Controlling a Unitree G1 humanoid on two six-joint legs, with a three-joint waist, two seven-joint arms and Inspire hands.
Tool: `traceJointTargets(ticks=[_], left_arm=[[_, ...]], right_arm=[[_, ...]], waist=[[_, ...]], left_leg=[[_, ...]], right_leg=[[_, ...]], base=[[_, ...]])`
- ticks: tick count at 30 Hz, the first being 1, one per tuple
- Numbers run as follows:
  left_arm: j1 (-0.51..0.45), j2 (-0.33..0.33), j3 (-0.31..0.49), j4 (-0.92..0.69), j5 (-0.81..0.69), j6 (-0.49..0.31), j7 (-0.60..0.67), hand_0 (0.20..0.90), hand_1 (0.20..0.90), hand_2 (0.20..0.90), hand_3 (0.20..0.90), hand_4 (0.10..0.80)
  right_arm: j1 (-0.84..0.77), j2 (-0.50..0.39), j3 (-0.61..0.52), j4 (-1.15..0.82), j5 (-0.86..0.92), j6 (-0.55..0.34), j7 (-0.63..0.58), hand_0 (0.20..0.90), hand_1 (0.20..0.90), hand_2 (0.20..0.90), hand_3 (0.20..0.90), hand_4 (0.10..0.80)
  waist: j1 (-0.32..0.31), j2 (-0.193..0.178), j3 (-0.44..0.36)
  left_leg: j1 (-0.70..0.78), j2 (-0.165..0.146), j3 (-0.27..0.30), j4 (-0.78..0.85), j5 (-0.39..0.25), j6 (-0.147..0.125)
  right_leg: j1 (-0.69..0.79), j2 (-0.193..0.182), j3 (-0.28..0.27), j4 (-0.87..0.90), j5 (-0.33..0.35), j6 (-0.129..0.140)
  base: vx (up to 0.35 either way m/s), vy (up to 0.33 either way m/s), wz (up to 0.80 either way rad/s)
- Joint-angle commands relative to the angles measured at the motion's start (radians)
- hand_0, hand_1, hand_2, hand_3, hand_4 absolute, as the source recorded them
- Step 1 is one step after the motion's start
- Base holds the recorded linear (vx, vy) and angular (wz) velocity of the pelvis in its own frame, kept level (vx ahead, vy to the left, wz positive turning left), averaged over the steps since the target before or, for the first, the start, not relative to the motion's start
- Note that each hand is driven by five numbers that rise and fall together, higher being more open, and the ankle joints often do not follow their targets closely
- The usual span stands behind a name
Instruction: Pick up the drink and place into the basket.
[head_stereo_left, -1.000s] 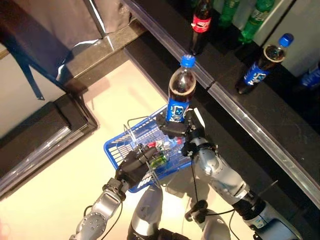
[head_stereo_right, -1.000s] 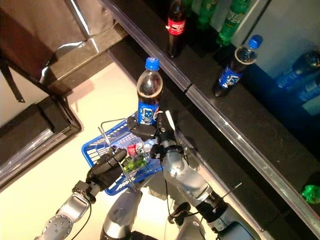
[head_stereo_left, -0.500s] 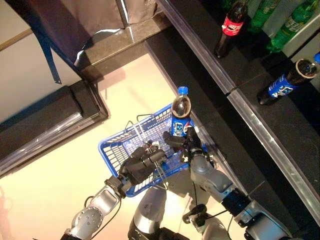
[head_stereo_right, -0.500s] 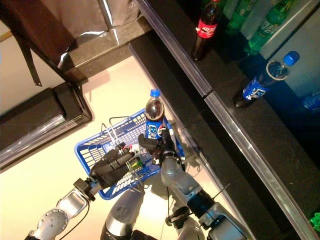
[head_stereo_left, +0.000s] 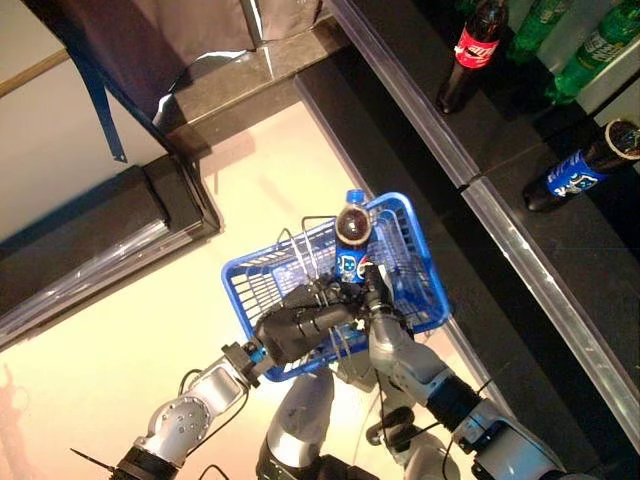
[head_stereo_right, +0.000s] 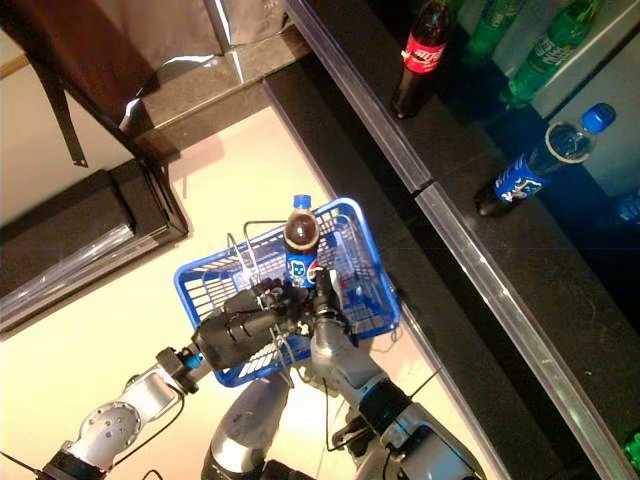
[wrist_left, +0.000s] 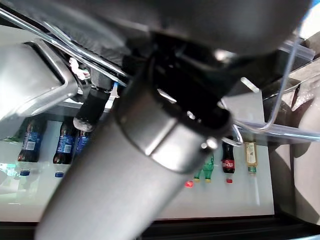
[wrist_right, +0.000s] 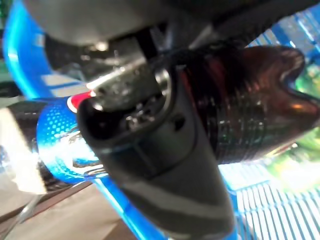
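Observation:
The drink is a dark cola bottle (head_stereo_left: 352, 232) with a blue cap and blue label. My right hand (head_stereo_left: 374, 297) is shut on its lower part and holds it upright, with its base down inside the blue basket (head_stereo_left: 412, 262). The right wrist view shows the bottle (wrist_right: 245, 110) in the curled fingers (wrist_right: 165, 160) above the basket's mesh floor (wrist_right: 270, 205). My left hand (head_stereo_left: 298, 330) is shut on the basket's wire handles (wrist_left: 272, 112) and holds the basket up in front. Small items lie in the basket.
A long black counter with a metal edge (head_stereo_left: 470, 185) runs along the right. On it stand a red-label cola bottle (head_stereo_left: 470, 48), green bottles (head_stereo_left: 592, 55) and a blue-label bottle (head_stereo_left: 582, 172). A dark low cabinet (head_stereo_left: 90, 250) stands at the left.
The bottle has come down from high above into the blue basket. The left hand has brought the basket up and to the right, under the bottle. The camera has also shifted.

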Motion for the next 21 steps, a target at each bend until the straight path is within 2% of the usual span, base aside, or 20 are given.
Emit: traceJointTargets(ticks=[1,7,15,21], left_arm=[[-0.15,-0.114,-0.032,-0.498,-0.127,-0.081,-0.298,0.3,0.3,0.3,0.2,0.1],[-0.17,-0.104,-0.043,-0.497,-0.134,-0.087,-0.293,0.3,0.3,0.3,0.2,0.1],[-0.187,-0.098,-0.054,-0.501,-0.129,-0.085,-0.297,0.3,0.3,0.3,0.2,0.1],[-0.194,-0.087,-0.061,-0.503,-0.136,-0.085,-0.309,0.3,0.3,0.3,0.2,0.1]], right_arm=[[-0.155,0.127,0.025,-0.055,0.069,-0.16,0.03,0.3,0.3,0.3,0.2,0.1],[-0.136,0.193,0.012,0.049,0.396,-0.208,0.126,0.3,0.3,0.3,0.2,0.1],[-0.154,0.245,0.0,0.105,0.597,-0.237,0.207,0.3,0.3,0.3,0.2,0.1],[-0.166,0.262,-0.011,0.117,0.732,-0.226,0.268,0.3,0.3,0.3,0.2,0.1]], waist=[[-0.01,0.042,-0.082],[-0.001,0.04,-0.067],[0.004,0.036,-0.059],[0.004,0.039,-0.051]], left_leg=[[-0.025,-0.088,0.001,0.023,-0.006,0.075],[-0.029,-0.087,0.003,0.016,-0.004,0.079],[-0.036,-0.088,0.009,0.019,-0.005,0.084],[-0.041,-0.09,0.012,0.018,-0.003,0.089]], right_leg=[[-0.004,0.056,-0.002,-0.022,0.079,-0.056],[-0.014,0.051,-0.006,-0.015,0.084,-0.051],[-0.026,0.047,-0.002,-0.01,0.094,-0.042],[-0.041,0.043,0.001,-0.003,0.101,-0.037]], base=[[0.0,0.0,0.0],[0.006,-0.011,0.01],[0.009,-0.013,0.05],[0.0,0.0,0.0]])
